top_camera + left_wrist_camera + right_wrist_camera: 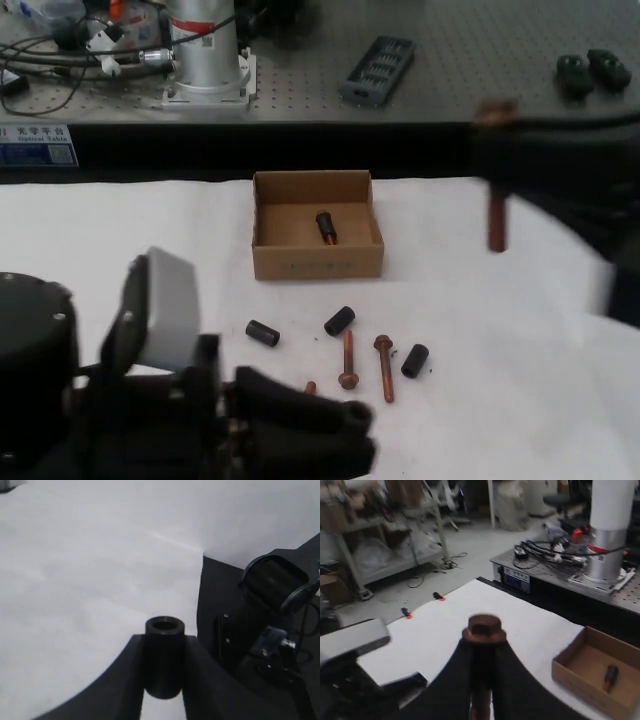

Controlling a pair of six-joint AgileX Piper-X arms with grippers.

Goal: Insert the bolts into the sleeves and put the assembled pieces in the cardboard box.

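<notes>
My left gripper [164, 641] is shut on a black sleeve [164, 660], held upright with its bore open, above the white cloth. In the high view that arm [280, 430] sits at the near left. My right gripper [482, 647] is shut on a copper bolt [483, 630], head up. The high view shows this bolt [496, 225] hanging above the cloth, right of the cardboard box [317, 265]. One assembled piece [325, 226] lies in the box. Loose black sleeves [262, 333] [339, 321] [415, 360] and copper bolts [348, 360] [384, 368] lie on the cloth in front of the box.
The tip of another loose copper bolt shows from behind the left arm. Behind the white cloth [520, 380] runs a dark perforated bench with a metal post [205, 45], cables and a black rack [377, 68]. The cloth's right part is bare.
</notes>
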